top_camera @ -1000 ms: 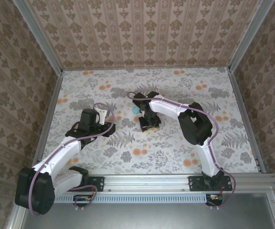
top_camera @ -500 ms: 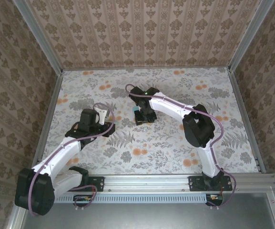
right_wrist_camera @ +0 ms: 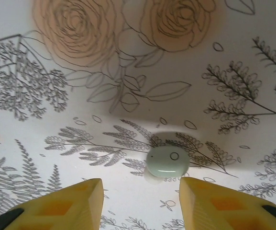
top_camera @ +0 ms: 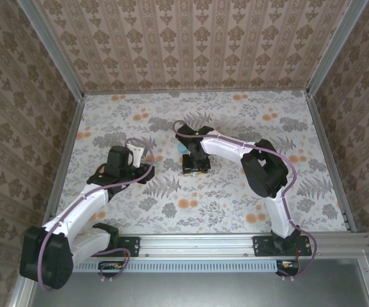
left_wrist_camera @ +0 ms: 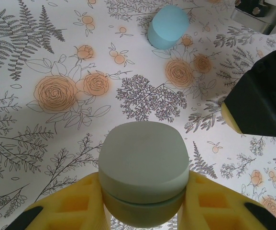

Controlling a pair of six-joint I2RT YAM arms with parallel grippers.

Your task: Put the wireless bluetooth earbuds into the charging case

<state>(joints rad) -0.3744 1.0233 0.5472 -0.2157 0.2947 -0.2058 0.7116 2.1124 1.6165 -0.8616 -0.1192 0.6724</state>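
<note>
Charging case [left_wrist_camera: 145, 167] and one earbud [right_wrist_camera: 166, 161] share a floral-print table [top_camera: 248, 192], white with orange roses and grey ferns, fenced by patterned walls.

Both arms reach in from the near edge. The left arm [top_camera: 85, 208] angles up toward the left-centre of the table. The right arm [top_camera: 267, 173] folds over at its elbow and reaches back toward the middle, so its wrist hangs well right of the left one.

The left gripper [left_wrist_camera: 144, 199] is clamped on the case: a yellow finger [left_wrist_camera: 75, 203] presses each side. The case is a pale grey-green pebble with a seam running round it, lid closed, held well above the table.

The right gripper [right_wrist_camera: 140, 191] points down at the tabletop with its yellow fingers [right_wrist_camera: 209, 201] standing apart and nothing between them. From the left wrist its black body and a yellow pad show at the right edge.

A sky-blue rounded block [left_wrist_camera: 168, 27] lies on the table beyond the case, just beside the right wrist in the top view; what it is I cannot tell.

The earbud, a small pale mint oval with a tiny ring mark, lies flat on a fern print just ahead of the right fingertips, nearer the right one, touching neither.
</note>
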